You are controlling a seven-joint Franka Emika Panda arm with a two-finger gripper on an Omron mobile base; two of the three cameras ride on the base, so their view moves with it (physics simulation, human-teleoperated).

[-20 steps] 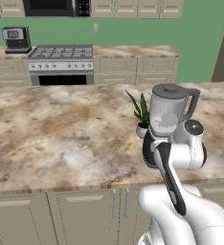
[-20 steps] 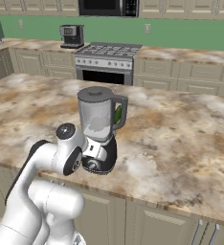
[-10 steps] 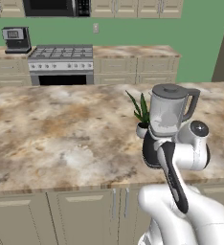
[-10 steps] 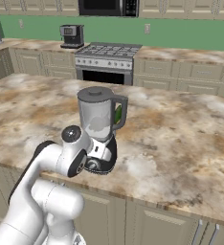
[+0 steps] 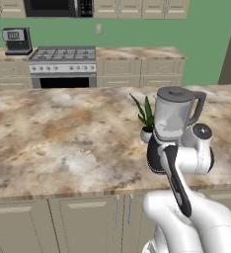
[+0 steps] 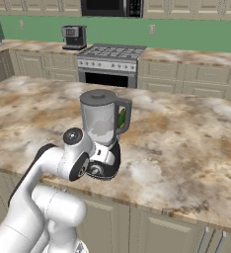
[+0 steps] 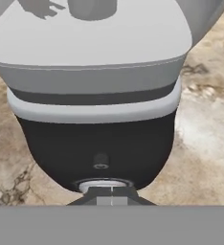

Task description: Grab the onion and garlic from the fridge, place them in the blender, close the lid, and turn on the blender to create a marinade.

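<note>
The gripper (image 7: 111,194) is pressed up against the front of the blender (image 5: 174,128), low on its rounded black base, with its two dark fingertips (image 7: 92,197) drawn tightly together and touching each other right at the pale ring of the knob (image 7: 103,183) on that base. In the hand view the black base rises directly ahead of the fingertips, with a small dark button just above the knob, then a light band, and beyond that the greyish jar widening away. From the right base view the gripper (image 6: 98,167) sits at the near foot of the blender (image 6: 103,131), the white wrist bent in toward it from the near edge of the island counter (image 6: 186,158). The lid (image 6: 98,96) sits flat on top of the jar, above the gripper, with the jar's handle on the side away from the wrist. A small potted plant (image 5: 145,116) stands just beyond the blender, on its far left side. Well behind it all, against the green wall, are a stove (image 5: 63,64) and a small black coffee machine (image 5: 17,41).
</note>
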